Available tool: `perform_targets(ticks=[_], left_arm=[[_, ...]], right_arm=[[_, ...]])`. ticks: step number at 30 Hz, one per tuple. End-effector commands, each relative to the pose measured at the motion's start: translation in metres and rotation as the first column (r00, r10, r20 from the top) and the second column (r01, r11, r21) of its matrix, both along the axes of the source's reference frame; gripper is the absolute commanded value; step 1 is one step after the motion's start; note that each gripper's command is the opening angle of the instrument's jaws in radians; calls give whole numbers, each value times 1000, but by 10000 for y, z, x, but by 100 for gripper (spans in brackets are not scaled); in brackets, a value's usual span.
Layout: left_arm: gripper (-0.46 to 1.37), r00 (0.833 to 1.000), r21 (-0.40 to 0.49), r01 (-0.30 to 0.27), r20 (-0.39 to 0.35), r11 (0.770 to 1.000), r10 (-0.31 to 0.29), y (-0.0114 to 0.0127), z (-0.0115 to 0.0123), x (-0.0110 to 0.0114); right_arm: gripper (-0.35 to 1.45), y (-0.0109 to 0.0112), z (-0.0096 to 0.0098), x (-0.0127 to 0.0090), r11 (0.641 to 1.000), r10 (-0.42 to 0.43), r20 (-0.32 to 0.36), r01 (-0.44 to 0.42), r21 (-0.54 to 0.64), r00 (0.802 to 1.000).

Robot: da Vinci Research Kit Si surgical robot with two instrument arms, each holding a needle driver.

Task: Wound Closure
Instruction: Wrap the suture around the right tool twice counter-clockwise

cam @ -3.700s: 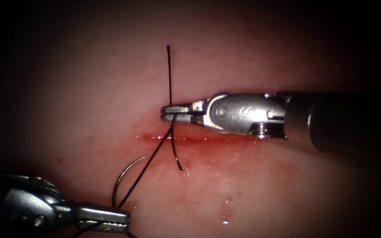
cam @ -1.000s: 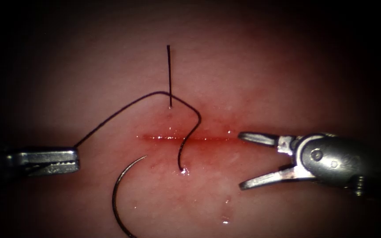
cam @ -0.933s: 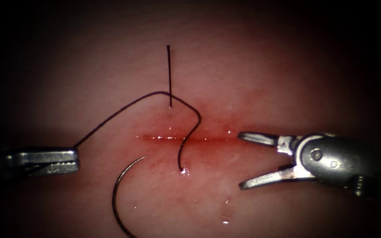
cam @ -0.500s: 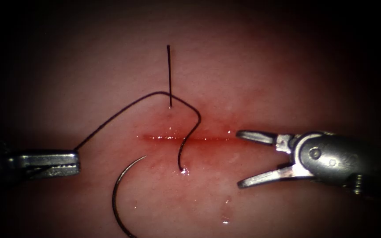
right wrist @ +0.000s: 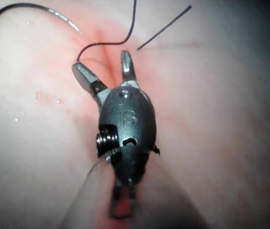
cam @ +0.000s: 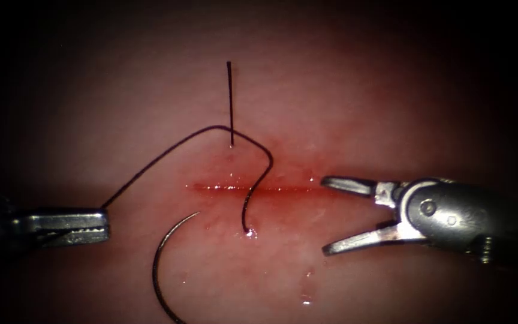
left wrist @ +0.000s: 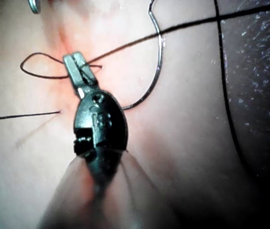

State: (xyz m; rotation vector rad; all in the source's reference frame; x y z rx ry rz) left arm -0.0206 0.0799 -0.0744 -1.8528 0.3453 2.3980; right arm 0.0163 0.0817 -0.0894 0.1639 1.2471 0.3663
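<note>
- The left tool (cam: 94,227) sits at 9 o'clock in the endoscope view, its jaws pinched tight on the thread (cam: 163,155).
- The right tool (cam: 326,215) at 3 o'clock has its jaws wide apart and holds nothing.
- The needle (cam: 158,270) lies loose on the tissue (cam: 355,108) at 7 o'clock, below the cut (cam: 253,188).
- The left wrist view shows the needle's (left wrist: 159,62) curve beside the left tool's tip (left wrist: 77,67).

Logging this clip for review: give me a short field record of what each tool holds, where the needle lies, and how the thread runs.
left tool: shut on the thread
right tool: open, holds nothing, at the cut's right end
needle: free, lying on the tissue below the cut
thread path: arcs from the left tool over the cut into the tissue
thread tail: sticks up above the cut
</note>
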Motion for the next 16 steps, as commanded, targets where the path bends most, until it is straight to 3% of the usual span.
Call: perform_targets(ticks=[1, 16], left_arm=[[-35, 1000, 1, -2, -2, 1000, 2, -1, 0, -1], [-35, 1000, 2, -7, -3, 1000, 7, -3, -2, -4]], right_arm=[[139, 0, 0, 0, 1000, -5, -3, 5, 1, 1000], [142, 0, 1, 6, 1000, -3, 1, 3, -5, 1000]])
